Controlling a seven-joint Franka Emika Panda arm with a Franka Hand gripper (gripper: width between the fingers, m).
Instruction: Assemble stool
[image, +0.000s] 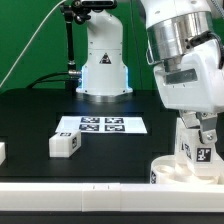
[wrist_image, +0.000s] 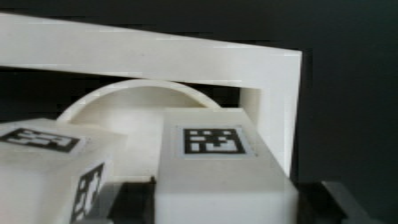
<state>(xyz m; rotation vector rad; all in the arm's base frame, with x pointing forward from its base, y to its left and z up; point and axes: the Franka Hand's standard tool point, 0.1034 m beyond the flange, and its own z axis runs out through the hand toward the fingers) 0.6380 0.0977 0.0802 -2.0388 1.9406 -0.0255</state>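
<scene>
White plastic fills most of what my wrist camera sees: a blocky leg (wrist_image: 217, 150) with a black-and-white tag on its face sits right in front of the lens. The curved rim of the round seat (wrist_image: 134, 100) rises behind it. Just beside the leg is a second tagged block (wrist_image: 45, 140), tilted, and I cannot tell whether the two touch. A broad white rail (wrist_image: 160, 55) crosses behind the seat and turns a corner, closing off the view.

In the exterior view, my gripper (image: 198, 138) hangs low at that view's right, straight over the upright leg (image: 200, 154). My fingers are down around its top. They pinch it. The leg stands at the seat (image: 165, 172), which lies on the black table (image: 30, 120), hard against the rail (image: 70, 190) along the near edge.

Well apart, toward the exterior view's left, a loose leg (image: 64, 145) lies on its side. The marker board (image: 100, 124) lies just behind it. Another white piece (image: 2, 151) shows at the left border, cut off by the frame.
</scene>
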